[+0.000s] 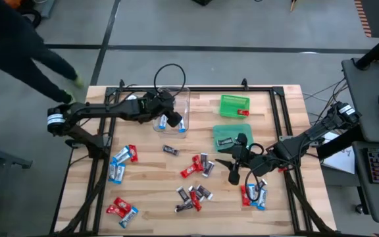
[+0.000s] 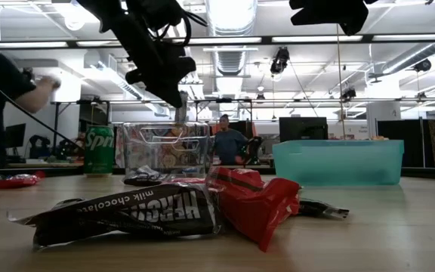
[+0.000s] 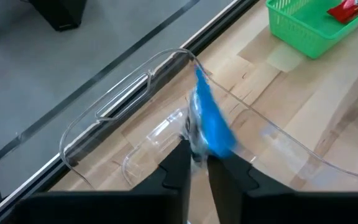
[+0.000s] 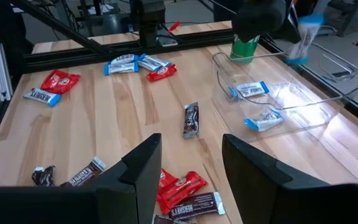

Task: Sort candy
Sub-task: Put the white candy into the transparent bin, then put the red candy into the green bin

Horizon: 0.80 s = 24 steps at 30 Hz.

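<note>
My left gripper hangs over a clear plastic container at the table's far middle, shut on a blue-and-white candy. That candy also shows blurred in the right wrist view. Two blue-and-white candies lie on the container's floor. My right gripper hovers open above the table's right middle, nothing between its fingers, over red and black candies. More candy lies flat in loose groups on the table. My left gripper pinches the blue-and-white candy by its silvery end between its two fingertips. The fingers slant down from the table's left side. The rest of the candy sticks out past the fingertips, lifted clear above the inside of the clear container.
A green basket holds a red candy and a teal bin a black one, both right of the clear container. A green soda can stands at the far left. Black frame rails border the table. A person walks past the far left corner.
</note>
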Each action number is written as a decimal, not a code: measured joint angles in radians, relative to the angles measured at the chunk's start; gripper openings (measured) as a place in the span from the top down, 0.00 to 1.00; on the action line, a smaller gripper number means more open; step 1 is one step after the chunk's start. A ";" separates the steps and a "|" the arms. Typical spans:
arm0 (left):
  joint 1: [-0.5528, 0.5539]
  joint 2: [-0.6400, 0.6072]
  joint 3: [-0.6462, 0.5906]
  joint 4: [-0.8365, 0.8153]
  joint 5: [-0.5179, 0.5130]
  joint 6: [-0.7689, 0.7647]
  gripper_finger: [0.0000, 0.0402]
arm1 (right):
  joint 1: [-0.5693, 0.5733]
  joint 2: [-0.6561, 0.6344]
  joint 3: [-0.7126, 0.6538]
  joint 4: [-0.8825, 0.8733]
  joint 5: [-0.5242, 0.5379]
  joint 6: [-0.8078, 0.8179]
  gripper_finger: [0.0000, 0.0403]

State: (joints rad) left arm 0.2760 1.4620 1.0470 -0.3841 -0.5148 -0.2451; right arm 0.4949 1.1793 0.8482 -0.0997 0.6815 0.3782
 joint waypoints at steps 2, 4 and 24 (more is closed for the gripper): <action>0.000 0.000 0.000 -0.004 0.000 0.000 0.85 | -0.002 0.000 0.000 0.000 0.000 0.000 0.60; 0.000 0.000 0.000 -0.010 0.000 -0.001 0.81 | -0.003 0.000 0.000 0.000 0.000 0.018 0.60; -0.308 -0.054 0.046 -0.008 0.000 -0.023 0.71 | -0.002 0.052 0.002 0.001 -0.476 0.486 0.60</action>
State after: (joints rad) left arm -0.0322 1.4077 1.0926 -0.3924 -0.5145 -0.2684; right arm 0.4931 1.2314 0.8497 -0.0989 0.2056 0.8638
